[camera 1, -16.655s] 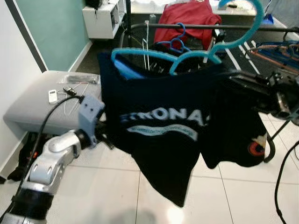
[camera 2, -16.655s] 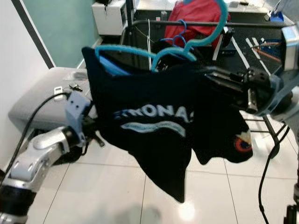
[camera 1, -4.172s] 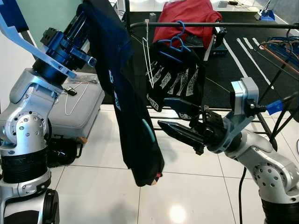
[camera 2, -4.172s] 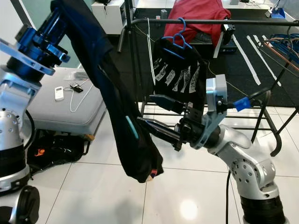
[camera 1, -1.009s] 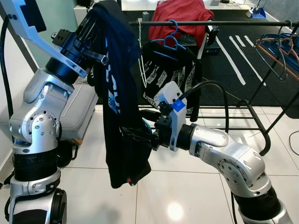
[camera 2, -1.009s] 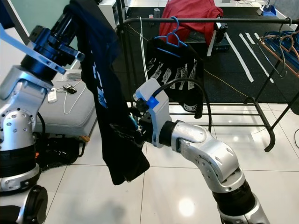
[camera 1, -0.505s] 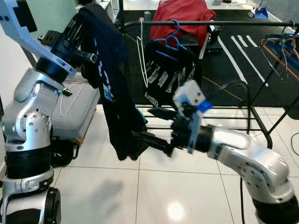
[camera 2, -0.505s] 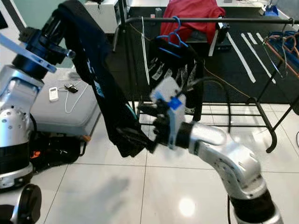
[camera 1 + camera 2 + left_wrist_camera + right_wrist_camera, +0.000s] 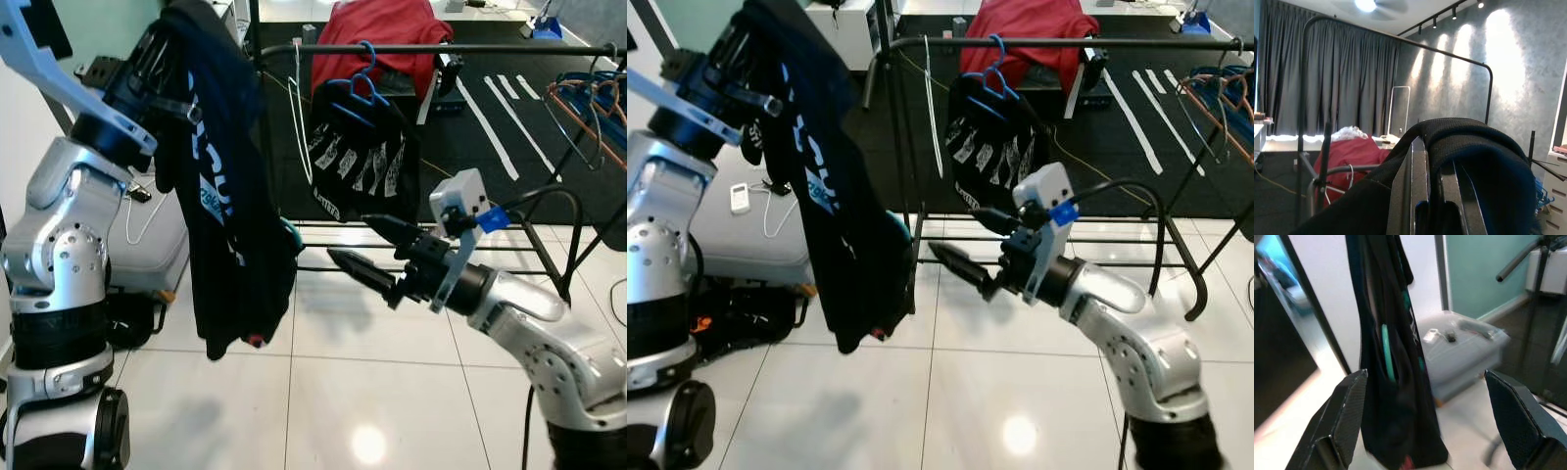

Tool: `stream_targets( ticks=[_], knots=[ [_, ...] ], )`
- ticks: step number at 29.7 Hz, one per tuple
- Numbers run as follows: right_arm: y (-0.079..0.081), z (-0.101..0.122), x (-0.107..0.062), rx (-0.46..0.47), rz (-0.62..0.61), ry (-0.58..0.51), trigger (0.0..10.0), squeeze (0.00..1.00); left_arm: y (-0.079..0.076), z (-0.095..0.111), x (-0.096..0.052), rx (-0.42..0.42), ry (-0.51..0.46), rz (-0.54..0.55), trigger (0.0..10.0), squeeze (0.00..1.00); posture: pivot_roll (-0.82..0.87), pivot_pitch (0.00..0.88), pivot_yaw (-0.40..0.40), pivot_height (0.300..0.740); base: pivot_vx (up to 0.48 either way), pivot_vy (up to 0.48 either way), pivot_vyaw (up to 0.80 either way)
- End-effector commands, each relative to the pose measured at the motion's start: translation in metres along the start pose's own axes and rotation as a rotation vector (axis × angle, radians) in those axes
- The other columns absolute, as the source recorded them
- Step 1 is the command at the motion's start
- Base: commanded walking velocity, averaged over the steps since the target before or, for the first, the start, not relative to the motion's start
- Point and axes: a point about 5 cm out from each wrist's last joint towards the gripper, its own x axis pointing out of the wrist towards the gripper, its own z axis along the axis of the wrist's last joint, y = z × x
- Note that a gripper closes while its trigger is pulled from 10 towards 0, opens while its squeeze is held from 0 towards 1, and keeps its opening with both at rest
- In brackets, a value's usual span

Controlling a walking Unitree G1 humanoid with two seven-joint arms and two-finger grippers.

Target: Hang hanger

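A dark navy T-shirt (image 9: 230, 215) with pale lettering hangs from my raised left gripper (image 9: 157, 64) at the upper left. A teal hanger (image 9: 291, 233) peeks out of its folds. In the left wrist view the fingers (image 9: 1413, 196) sit close together with the dark cloth draped over them. My right gripper (image 9: 361, 247) is open in mid-air to the right of the shirt, apart from it. Its wrist view looks between the spread fingers (image 9: 1347, 421) at the shirt (image 9: 1391, 362). Behind runs the black rack rail (image 9: 441, 47).
A blue hanger with a black patterned shirt (image 9: 358, 147) hangs on the rail, and a red garment (image 9: 377, 34) lies behind it. A grey box (image 9: 754, 235) with a phone and cables stands at the left, over a black bag (image 9: 745, 304). More hangers hang at the right.
My right gripper has drawn back to the right, away from the shirt's lower edge. The shirt has dropped and now hangs straight down from the left gripper.
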Motion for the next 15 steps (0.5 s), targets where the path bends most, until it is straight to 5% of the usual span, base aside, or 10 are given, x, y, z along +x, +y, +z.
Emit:
stream_targets(
  ticks=[1,7,15],
  knots=[
    [0.002,0.003,-0.001,0.032,0.042,-0.052,10.0,0.0,-0.006,0.007,0.002,0.003,-0.038,-0.032,10.0,0.0,-0.14,0.134,0.046,0.74,0.0,0.0,0.0],
    [0.007,-0.001,0.001,0.147,0.179,-0.116,10.0,0.0,-0.008,0.007,0.003,-0.004,-0.042,-0.037,10.0,0.0,-0.13,0.135,0.042,0.74,0.0,0.0,0.0],
    [-0.002,-0.014,0.006,0.121,0.137,-0.054,10.0,0.0,-0.01,0.007,0.003,-0.008,-0.045,-0.04,10.0,0.0,-0.13,0.135,0.039,0.74,0.0,0.0,0.0]
  ],
)
